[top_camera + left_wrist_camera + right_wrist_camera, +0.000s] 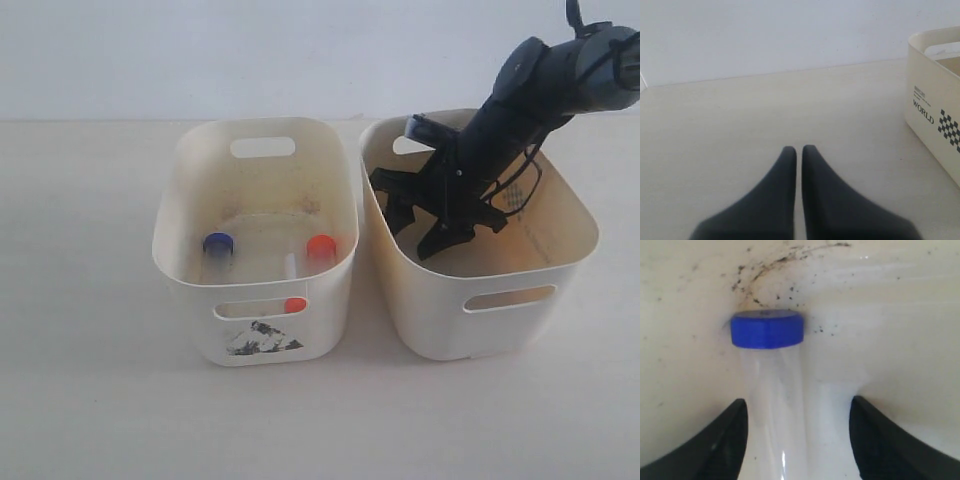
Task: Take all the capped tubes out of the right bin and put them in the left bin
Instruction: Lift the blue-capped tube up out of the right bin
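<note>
While within right claw — tube lengthwise, cap outward.

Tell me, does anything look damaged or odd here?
The sticker on the left bin is torn to ragged black-and-white scraps. Dark specks dirty the surface around the blue-capped tube between the jaws of the right pincer.

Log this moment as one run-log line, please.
right gripper: open, straddling blue-capped tube in right bin | left gripper: shut, over table | left bin: three capped tubes
</note>
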You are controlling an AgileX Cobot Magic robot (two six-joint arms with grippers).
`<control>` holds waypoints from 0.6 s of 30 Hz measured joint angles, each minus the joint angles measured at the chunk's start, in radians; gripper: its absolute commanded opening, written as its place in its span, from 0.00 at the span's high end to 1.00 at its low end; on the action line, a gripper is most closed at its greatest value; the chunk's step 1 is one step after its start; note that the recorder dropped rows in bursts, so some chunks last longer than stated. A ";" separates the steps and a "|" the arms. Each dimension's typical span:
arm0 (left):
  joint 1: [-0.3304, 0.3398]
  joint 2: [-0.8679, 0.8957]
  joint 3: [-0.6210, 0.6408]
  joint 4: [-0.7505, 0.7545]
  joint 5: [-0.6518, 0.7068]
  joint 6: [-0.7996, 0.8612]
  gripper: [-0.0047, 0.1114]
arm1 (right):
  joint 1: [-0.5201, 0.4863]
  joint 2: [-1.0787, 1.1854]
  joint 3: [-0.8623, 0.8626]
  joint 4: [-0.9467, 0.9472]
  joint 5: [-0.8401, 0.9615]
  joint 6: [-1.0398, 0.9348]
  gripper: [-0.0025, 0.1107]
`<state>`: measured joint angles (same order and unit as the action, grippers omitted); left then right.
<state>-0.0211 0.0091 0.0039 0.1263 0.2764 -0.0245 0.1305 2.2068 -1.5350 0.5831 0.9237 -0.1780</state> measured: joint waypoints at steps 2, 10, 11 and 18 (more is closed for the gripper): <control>0.000 0.000 0.000 0.000 0.000 0.000 0.92 | 0.011 0.000 0.000 -0.011 -0.004 0.004 0.47; 0.000 0.000 0.000 0.000 0.000 0.000 0.92 | 0.029 0.000 -0.005 -0.045 -0.026 0.056 0.47; 0.000 0.000 0.000 0.000 0.000 0.000 0.92 | 0.029 0.000 -0.008 -0.058 -0.026 0.069 0.47; 0.000 0.000 0.000 0.000 0.000 0.000 0.92 | 0.039 -0.003 -0.011 -0.129 -0.038 0.202 0.47</control>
<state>-0.0211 0.0091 0.0039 0.1263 0.2764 -0.0245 0.1699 2.2035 -1.5462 0.4545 0.8857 0.0244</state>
